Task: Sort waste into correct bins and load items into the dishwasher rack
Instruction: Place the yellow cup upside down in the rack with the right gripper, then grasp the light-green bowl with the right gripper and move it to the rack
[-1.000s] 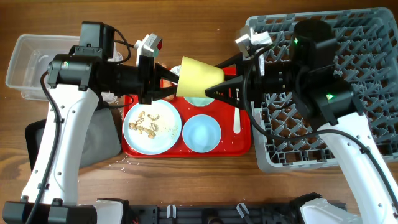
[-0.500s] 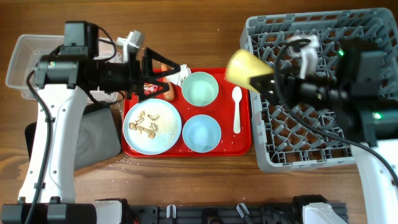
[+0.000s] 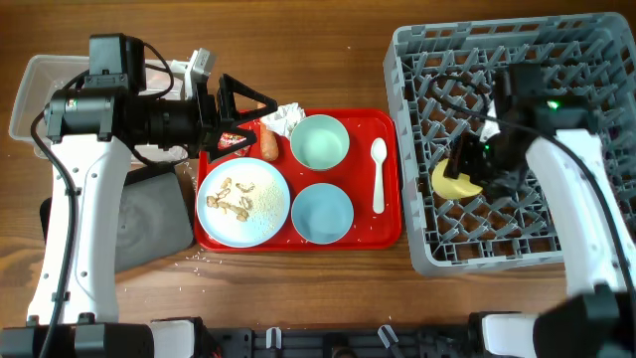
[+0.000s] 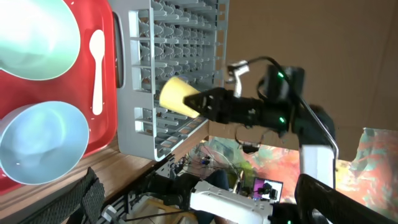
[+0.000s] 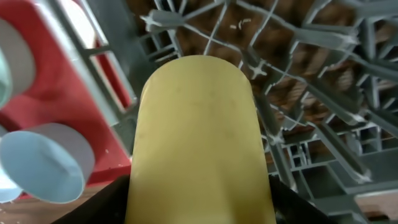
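Note:
My right gripper [image 3: 467,171] reaches down into the grey dishwasher rack [image 3: 586,60], opening around the yellow cup [image 3: 449,183], which lies on its side among the pegs near the rack's left edge. The right wrist view shows the cup [image 5: 196,137] filling the space between both fingers. Left of it, my left gripper [image 3: 264,114] hangs open and holds nothing. It is above the red tray's back left corner, over the red wrapper [image 3: 234,141], carrot piece [image 3: 270,147] and white tissue [image 3: 284,118]. The plate [image 3: 243,202] holds beige scraps. Mint bowl [image 3: 319,141], blue bowl [image 3: 322,213] and white spoon [image 3: 378,174] lie on the tray.
The red serving tray [image 3: 394,227] sits between the arms, close against the rack's left wall. A clear tub [image 3: 40,94] stands at the back left and a black tray [image 3: 149,224] lies in front of it, both partly under my left arm.
My left gripper let go of the yellow cup, opened and drew back left. My right gripper carried the cup from over the tray into the rack and lowered it.

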Action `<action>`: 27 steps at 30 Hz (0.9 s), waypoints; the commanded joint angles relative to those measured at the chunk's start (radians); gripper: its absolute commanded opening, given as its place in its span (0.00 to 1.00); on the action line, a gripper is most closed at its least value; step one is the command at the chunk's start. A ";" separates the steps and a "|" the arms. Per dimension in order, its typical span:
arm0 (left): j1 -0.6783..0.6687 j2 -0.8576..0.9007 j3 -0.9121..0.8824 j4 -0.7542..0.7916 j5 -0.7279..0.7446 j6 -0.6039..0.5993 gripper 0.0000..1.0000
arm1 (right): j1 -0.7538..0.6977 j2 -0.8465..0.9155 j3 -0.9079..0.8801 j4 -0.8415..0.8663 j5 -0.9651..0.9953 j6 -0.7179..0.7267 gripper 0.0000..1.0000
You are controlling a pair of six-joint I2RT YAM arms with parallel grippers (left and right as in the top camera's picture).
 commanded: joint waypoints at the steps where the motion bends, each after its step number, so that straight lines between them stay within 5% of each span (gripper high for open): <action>1: 0.004 -0.002 0.007 0.000 -0.006 0.010 1.00 | 0.000 0.028 0.005 0.035 -0.013 -0.010 0.81; 5: 0.005 -0.002 0.007 -0.001 -0.076 0.010 1.00 | 0.032 -0.079 0.058 0.128 -0.031 -0.014 0.82; 8: 0.013 -0.010 0.008 -0.001 -0.129 0.010 0.91 | 0.112 -0.208 0.072 0.305 -0.257 -0.137 0.77; 10: 0.056 -0.035 0.034 -0.038 -0.259 -0.026 0.96 | 0.202 -0.220 0.071 0.410 -0.337 -0.087 0.72; 13: 0.147 -0.067 0.114 -0.121 -0.500 -0.081 0.97 | 0.325 -0.140 0.071 0.462 -0.289 0.021 0.68; 15: 0.233 -0.110 0.175 -0.167 -0.749 -0.093 1.00 | 0.408 0.003 0.070 0.463 -0.089 0.121 0.69; 20: 0.321 -0.174 0.175 -0.216 -1.007 -0.092 1.00 | 0.424 0.322 0.071 0.551 0.010 0.194 0.64; 23: 0.325 -0.174 0.175 -0.214 -1.019 -0.092 1.00 | 0.424 0.429 0.071 0.607 0.005 0.195 0.52; 27: 0.325 -0.174 0.175 -0.208 -1.019 -0.092 1.00 | 0.424 0.497 0.070 0.652 -0.019 0.196 0.17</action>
